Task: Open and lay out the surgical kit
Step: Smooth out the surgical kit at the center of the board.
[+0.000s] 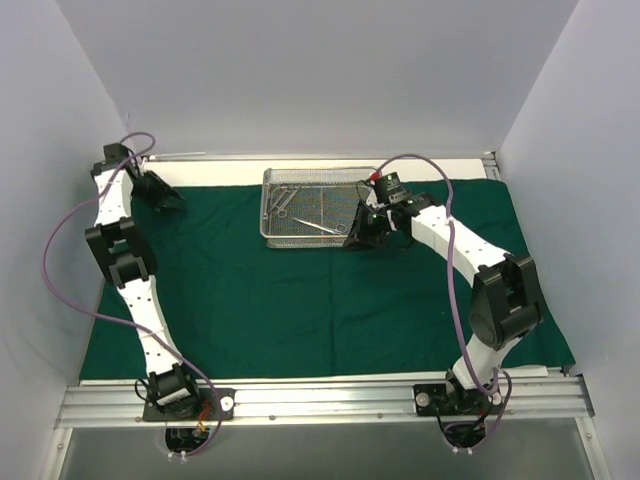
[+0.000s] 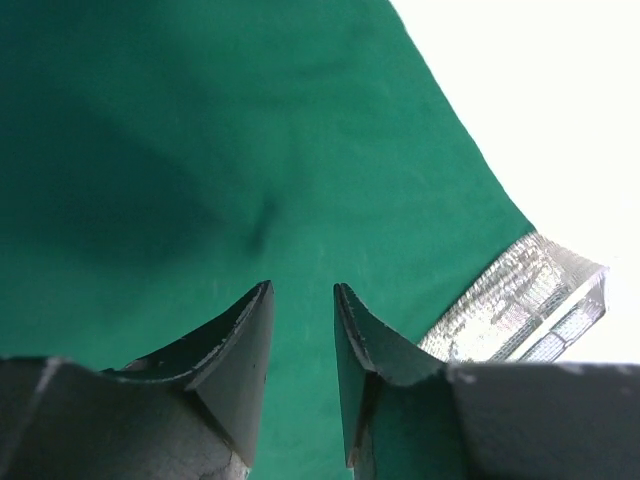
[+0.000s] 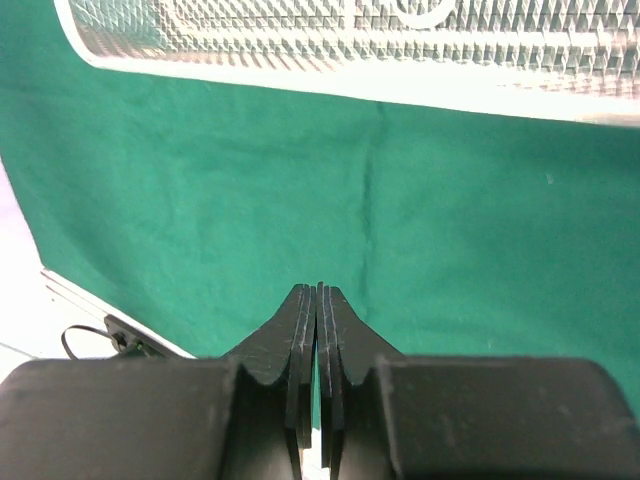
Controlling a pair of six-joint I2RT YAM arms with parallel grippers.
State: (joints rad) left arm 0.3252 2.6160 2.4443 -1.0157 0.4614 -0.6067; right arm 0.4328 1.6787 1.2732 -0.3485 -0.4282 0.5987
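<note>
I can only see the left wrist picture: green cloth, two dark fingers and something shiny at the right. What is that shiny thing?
Observer: It's a wire-mesh tray, and from above you can see a few slim steel instruments lying inside it.
Visitor: Where is the other arm?
Observer: The right gripper is by the tray's right end, with its fingers pressed together and nothing in them.
Visitor: Is the cloth wrapped around anything?
Observer: No. The cloth lies spread out flat, and the tray stands on it near its far edge.
</note>
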